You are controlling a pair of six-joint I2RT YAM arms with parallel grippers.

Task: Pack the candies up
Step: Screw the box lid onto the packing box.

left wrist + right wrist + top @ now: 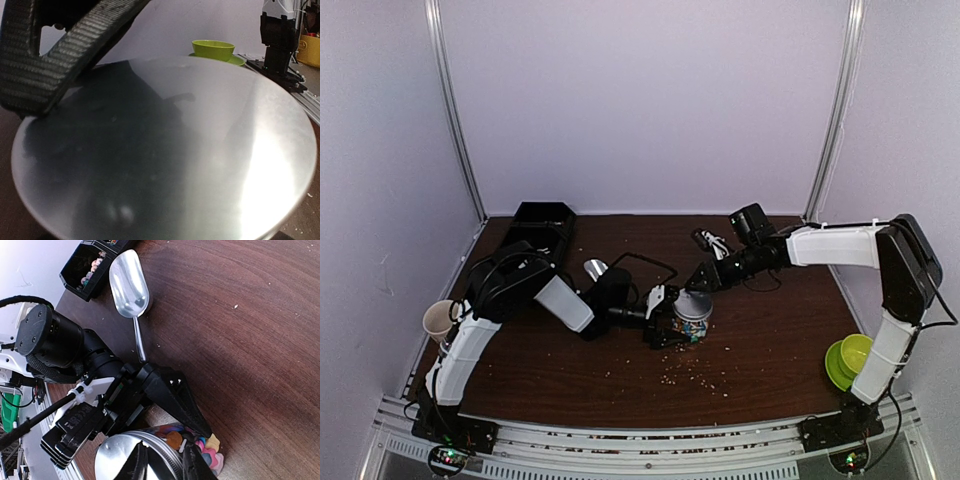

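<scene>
A clear jar (693, 322) of coloured candies (209, 454) stands mid-table under a silver lid (112, 462). My left gripper (676, 320) is closed round the jar, with one black finger (175, 395) lying along its side. From the right, my right gripper (165, 452) comes down on the lid, pinching its rim with one finger on top and one outside. The lid (165, 150) fills the left wrist view, with a carbon finger (50, 55) at the upper left. More candies (92, 265) lie in a black bin (542, 225) at the back left.
A metal scoop (129, 287) lies on the table between the bin and the jar. A paper cup (438, 320) sits at the left edge, and a green bowl (848, 358) stands by the right arm's base. Pale crumbs (695, 375) are scattered in front of the jar.
</scene>
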